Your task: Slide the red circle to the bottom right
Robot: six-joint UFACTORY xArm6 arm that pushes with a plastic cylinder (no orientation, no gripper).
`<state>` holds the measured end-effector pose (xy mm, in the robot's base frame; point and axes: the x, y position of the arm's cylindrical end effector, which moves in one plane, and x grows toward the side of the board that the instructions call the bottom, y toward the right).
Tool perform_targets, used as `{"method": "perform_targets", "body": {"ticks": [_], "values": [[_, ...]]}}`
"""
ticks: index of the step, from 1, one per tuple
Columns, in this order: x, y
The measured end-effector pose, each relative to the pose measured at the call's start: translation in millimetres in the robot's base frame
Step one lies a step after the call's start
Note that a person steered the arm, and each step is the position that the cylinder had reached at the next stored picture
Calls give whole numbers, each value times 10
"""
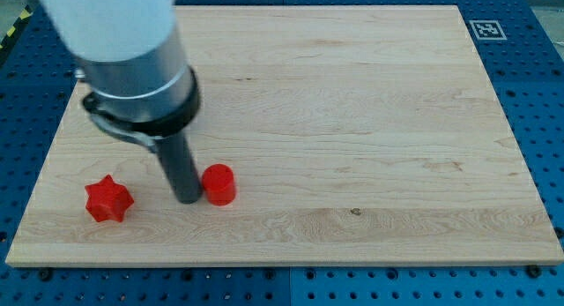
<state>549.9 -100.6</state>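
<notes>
The red circle (218,184) is a short red cylinder standing on the wooden board (370,121) at the view's lower left. My tip (188,199) rests on the board just left of the red circle, touching or nearly touching its left side. A red star block (108,199) lies further left, near the board's lower left corner, apart from my tip.
The arm's grey and white body (123,50) fills the view's upper left and hides that part of the board. A black-and-white marker tag (486,29) sits beyond the board's upper right corner. Blue perforated table (538,94) surrounds the board.
</notes>
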Motion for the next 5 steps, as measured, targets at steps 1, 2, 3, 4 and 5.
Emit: {"method": "perform_targets", "body": {"ticks": [1,2,3,4,5], "values": [[78,320],[87,343],[87,344],[54,111],[-193,105]]}}
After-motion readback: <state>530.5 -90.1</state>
